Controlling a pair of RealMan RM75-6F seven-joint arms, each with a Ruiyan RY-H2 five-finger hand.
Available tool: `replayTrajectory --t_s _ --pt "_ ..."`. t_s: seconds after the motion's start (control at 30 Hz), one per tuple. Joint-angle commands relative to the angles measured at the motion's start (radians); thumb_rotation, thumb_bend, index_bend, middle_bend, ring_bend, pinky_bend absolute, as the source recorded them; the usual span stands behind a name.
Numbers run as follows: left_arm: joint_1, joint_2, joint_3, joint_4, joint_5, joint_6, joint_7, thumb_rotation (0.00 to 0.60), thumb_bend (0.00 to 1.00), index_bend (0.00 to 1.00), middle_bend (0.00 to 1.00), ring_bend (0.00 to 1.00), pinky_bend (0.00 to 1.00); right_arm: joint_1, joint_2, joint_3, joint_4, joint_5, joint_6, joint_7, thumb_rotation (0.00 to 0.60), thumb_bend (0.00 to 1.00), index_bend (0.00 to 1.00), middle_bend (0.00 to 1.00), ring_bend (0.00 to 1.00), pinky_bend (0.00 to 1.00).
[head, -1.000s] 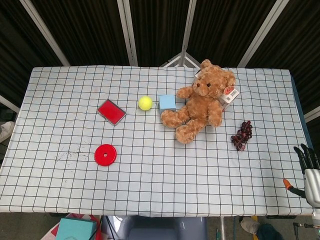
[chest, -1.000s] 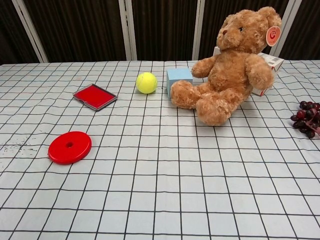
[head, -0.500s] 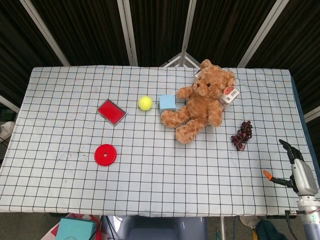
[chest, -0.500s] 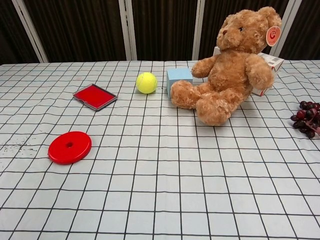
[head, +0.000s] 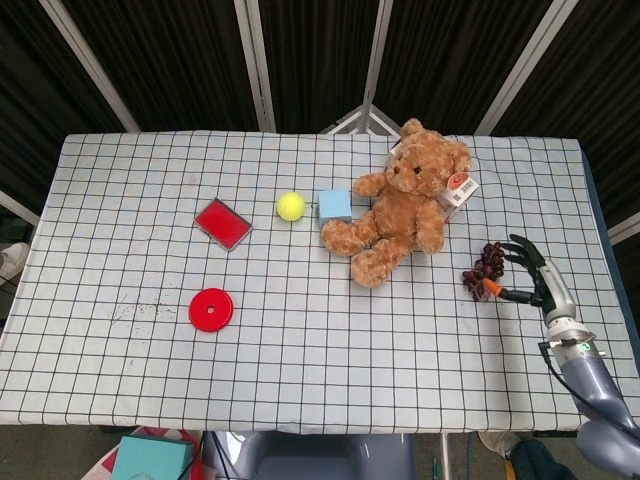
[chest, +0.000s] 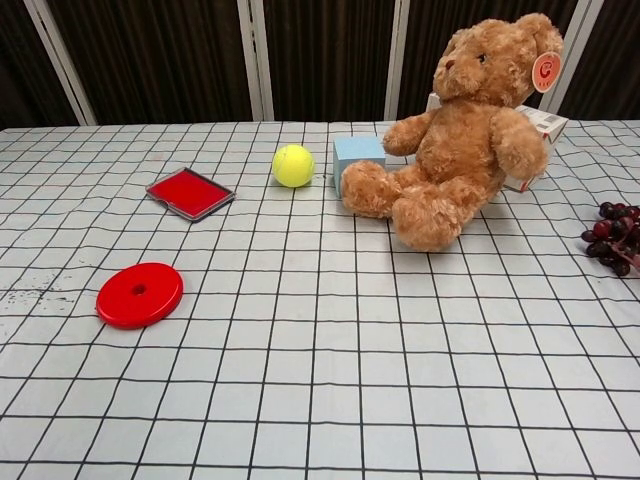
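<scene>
Grapes (head: 484, 268) lie at the table's (head: 300, 360) right side, at five o'clock from the bear (head: 400, 205). In the head view the right hand (head: 532, 278), fingers apart and empty, sits just at their three o'clock; their long axis runs one-to-seven. In the chest view the grapes (chest: 614, 236) show at the right edge, no hand visible.

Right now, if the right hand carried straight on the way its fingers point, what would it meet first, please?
Either the bunch of dark grapes or, beyond it, the teddy bear: the right hand points that way, fingers spread. Its height above the table is unclear, so it might meet the grapes or pass over.
</scene>
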Motion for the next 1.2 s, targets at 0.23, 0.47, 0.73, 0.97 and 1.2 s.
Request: replayTrajectory --t_s 0.23,0.47,0.73,0.97,1.2 --pt "-0.011 -0.007 -0.005 0.002 -0.021 -0.018 0.024 0.6 0.19 0.26 0.01 0.01 0.14 0.245 -0.096 -0.014 0.08 0.461 0.021 -0.268 0.6 0.22 0.16 0.23 0.22 0.0" --pt "-0.012 -0.007 -0.008 0.005 -0.028 -0.022 0.019 0.6 0.19 0.26 0.01 0.01 0.14 0.329 -0.178 -0.022 0.138 0.621 0.063 -0.385 0.6 0.22 0.19 0.23 0.22 0.0" --pt "-0.019 -0.009 -0.01 0.01 -0.037 -0.038 0.023 0.6 0.19 0.26 0.01 0.01 0.14 0.38 -0.262 -0.017 0.197 0.72 0.099 -0.483 0.6 0.22 0.2 0.23 0.22 0.0" --pt "-0.026 -0.009 -0.012 0.016 -0.047 -0.055 0.02 0.6 0.19 0.26 0.01 0.01 0.14 0.431 -0.32 0.012 0.223 0.818 0.18 -0.592 0.6 0.22 0.21 0.23 0.22 0.0" --pt "-0.029 -0.007 -0.012 0.023 -0.047 -0.065 0.006 0.6 0.19 0.26 0.01 0.01 0.14 0.45 -0.352 0.059 0.224 0.882 0.247 -0.693 0.6 0.22 0.21 0.23 0.22 0.0"
